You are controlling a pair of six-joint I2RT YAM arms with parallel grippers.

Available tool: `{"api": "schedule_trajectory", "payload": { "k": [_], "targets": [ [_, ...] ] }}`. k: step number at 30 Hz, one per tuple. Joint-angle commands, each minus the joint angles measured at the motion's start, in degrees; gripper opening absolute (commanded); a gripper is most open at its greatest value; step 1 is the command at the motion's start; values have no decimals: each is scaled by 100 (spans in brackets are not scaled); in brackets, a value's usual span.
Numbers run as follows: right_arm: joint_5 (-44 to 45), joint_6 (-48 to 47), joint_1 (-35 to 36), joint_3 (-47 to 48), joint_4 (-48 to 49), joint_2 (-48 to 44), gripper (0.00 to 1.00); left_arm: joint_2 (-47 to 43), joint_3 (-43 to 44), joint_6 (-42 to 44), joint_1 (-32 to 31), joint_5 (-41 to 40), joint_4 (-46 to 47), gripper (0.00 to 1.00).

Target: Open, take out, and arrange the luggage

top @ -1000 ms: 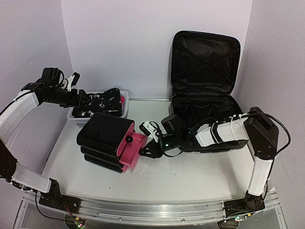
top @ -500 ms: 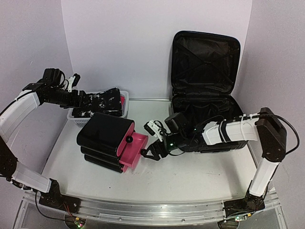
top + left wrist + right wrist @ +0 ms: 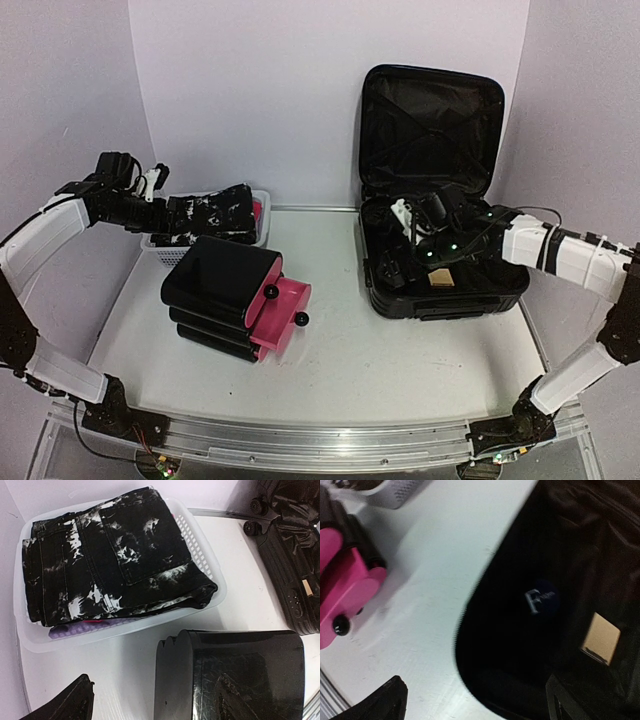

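The luggage (image 3: 432, 115) lies open at the back right, lid upright against the wall and the black-lined lower half (image 3: 570, 570) flat on the table. My right gripper (image 3: 394, 262) hangs over that lower half near its front left corner. In the right wrist view this right gripper (image 3: 475, 702) is open, with nothing between its fingers. A tan tag (image 3: 601, 637) lies inside the luggage. My left gripper (image 3: 150, 705) is open and empty. It hovers above the table between the basket and the small black case, and the luggage's edge (image 3: 295, 585) shows at its right.
A white perforated basket (image 3: 153, 240) at the back left holds folded black-and-white jeans (image 3: 115, 555). In front of it stands a small black drawer case (image 3: 220, 285) with a pink drawer (image 3: 283, 312) pulled out. The wall runs close behind the luggage.
My right arm has swung from the pink drawer back to the right, over the open luggage, and its jaws have opened wide. The left arm has hardly moved.
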Motion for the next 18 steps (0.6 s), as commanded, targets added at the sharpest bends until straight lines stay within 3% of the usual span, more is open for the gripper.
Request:
{"api": "schedule_trajectory", "payload": {
  "k": [1,5,9,12,18],
  "targets": [
    [546,457,-800,443,-1102,143,98,-69,-43,24,5,-179,597,84],
    [761,733,-1370,794,-1699,682,98,-67,-78,-526,-1,-224,886,87],
    [-197,967,-1879,1078,-1730,1374,98,40,-301,-1126,0,-675,1180,91],
    [-669,883,-1935,1639,-1789,2126,98,147,-506,-1535,6,-1159,1214,99],
    [-1282,1114,-1933,2391,-1817,3073,98,-183,-1028,-1884,2,-1389,778,100]
  ]
}}
